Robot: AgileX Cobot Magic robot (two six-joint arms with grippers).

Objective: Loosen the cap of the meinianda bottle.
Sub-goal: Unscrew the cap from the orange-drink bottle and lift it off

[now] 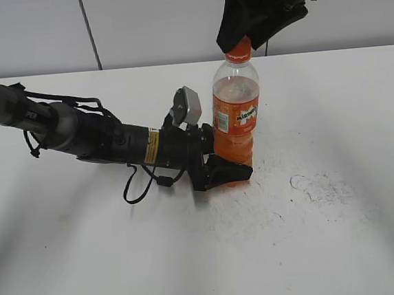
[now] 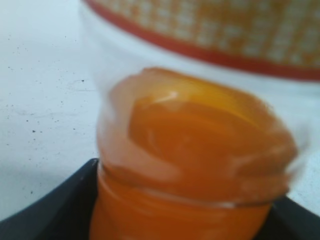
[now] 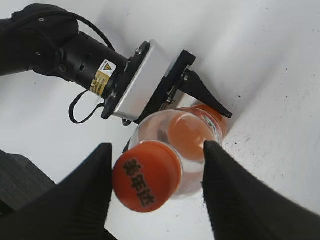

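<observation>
The meinianda bottle [image 1: 237, 113] stands upright on the white table, with orange drink and an orange label. My left gripper [image 1: 223, 169] is shut on its lower part. In the left wrist view the bottle [image 2: 200, 150] fills the frame between the black jaws [image 2: 185, 222]. The orange cap [image 1: 239, 51] is on the neck. My right gripper [image 1: 245, 38] hangs over it from above. In the right wrist view its fingers [image 3: 157, 150] are open on either side of the cap [image 3: 146, 176]: the left finger is close to the cap and the right finger is apart. The left gripper [image 3: 202, 97] also shows there.
The white table [image 1: 343, 245] has grey scuff marks [image 1: 318, 185] to the right of the bottle. The left arm lies low across the table from the left, with a black cable loop [image 1: 135, 187] under it. A wall stands behind the table's far edge.
</observation>
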